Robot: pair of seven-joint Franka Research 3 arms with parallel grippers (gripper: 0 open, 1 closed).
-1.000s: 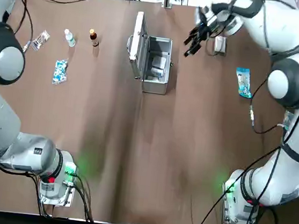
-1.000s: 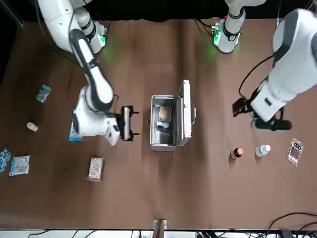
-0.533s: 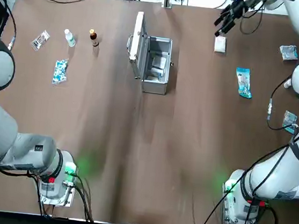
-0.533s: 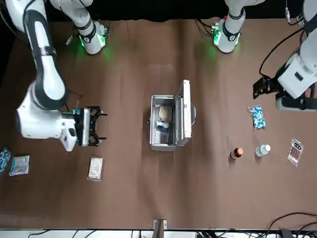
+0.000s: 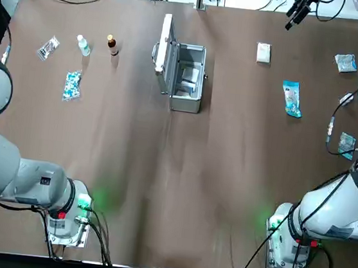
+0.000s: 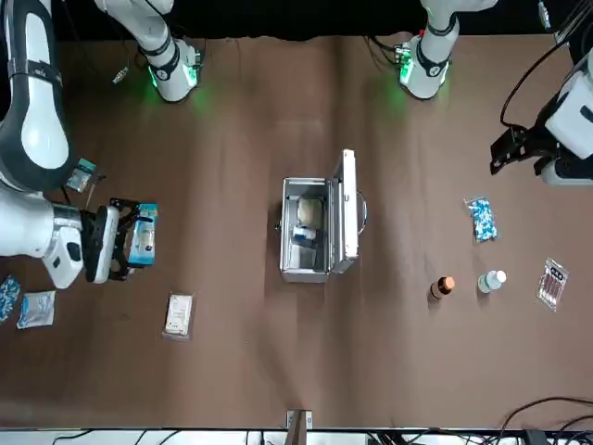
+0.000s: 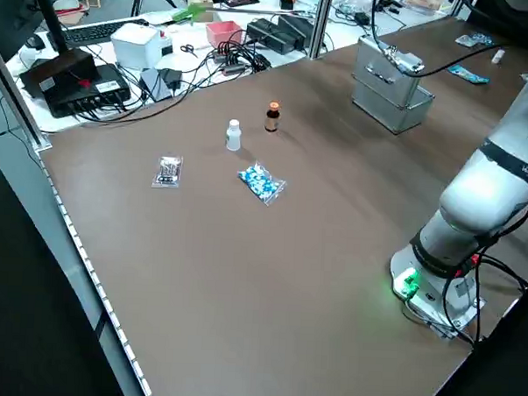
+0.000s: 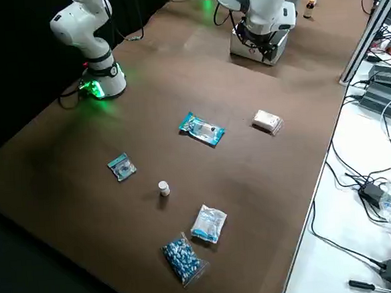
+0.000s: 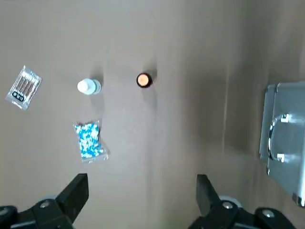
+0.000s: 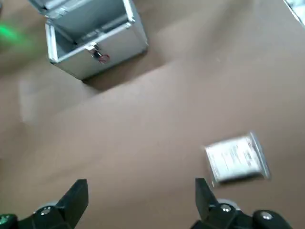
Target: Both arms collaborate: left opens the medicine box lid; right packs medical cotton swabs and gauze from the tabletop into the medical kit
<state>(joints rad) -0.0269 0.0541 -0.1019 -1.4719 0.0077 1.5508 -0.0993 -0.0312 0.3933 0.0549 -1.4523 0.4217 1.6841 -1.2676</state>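
Medical kit [image 5: 186,78] sits mid-bench [image 5: 174,172], lid up. Gauze [image 5: 263,52] and cotton swabs lie inside it. Right end effector [image 6: 109,252] fingers spread, empty, raised beside a teal packet on the bench. Left end effector [image 9: 142,200] spread, empty, high over the bench's left side.

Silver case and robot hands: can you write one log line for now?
kit: lid open | swabs: in kit | gauze: in kit | left gripper: open, empty | right gripper: open, empty
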